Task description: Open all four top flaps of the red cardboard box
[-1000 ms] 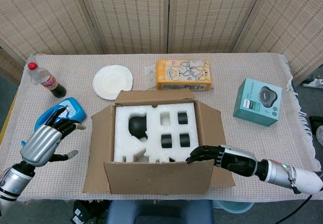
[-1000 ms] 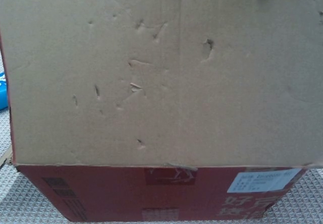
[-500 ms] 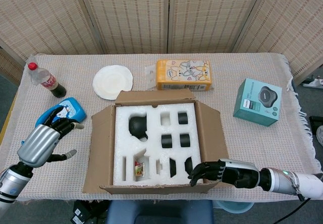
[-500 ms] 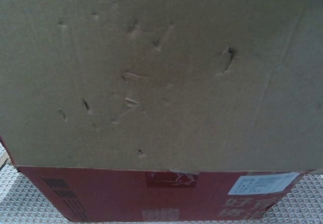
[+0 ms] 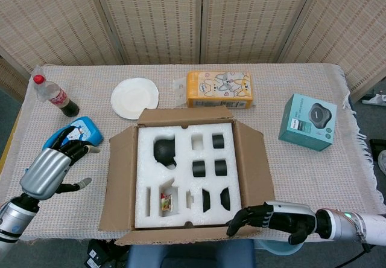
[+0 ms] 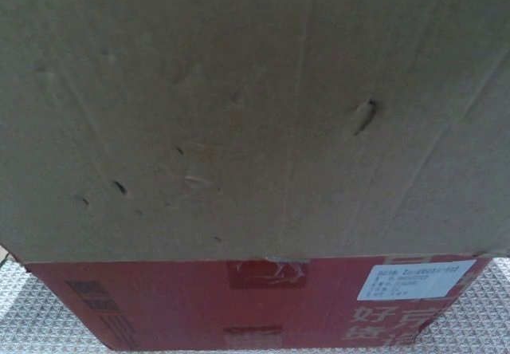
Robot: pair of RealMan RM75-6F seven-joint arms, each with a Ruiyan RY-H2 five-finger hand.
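Observation:
The cardboard box stands mid-table in the head view, its left flap [image 5: 119, 177], right flap [image 5: 253, 159] and far flap [image 5: 184, 115] all folded outward. White foam [image 5: 181, 165] with dark items in its cut-outs fills the inside. The near flap [image 5: 175, 236] is tipped out past the table's front edge. In the chest view its brown face [image 6: 255, 115] fills most of the frame above the red front wall [image 6: 159, 306]. My right hand [image 5: 278, 221] presses its dark fingers [image 5: 244, 218] on that flap's right end. My left hand [image 5: 49, 170] hovers left of the box, fingers spread, holding nothing.
A blue object [image 5: 77, 132] lies just beyond my left hand, and a cola bottle [image 5: 53, 95] stands at the far left. A white plate [image 5: 135, 98] and a yellow tissue pack [image 5: 219, 89] sit behind the box. A teal carton [image 5: 308, 122] is at the right.
My right hand has drawn back toward me and pushed the near flap from upright down and outward, uncovering the front row of the foam. The left hand has barely moved.

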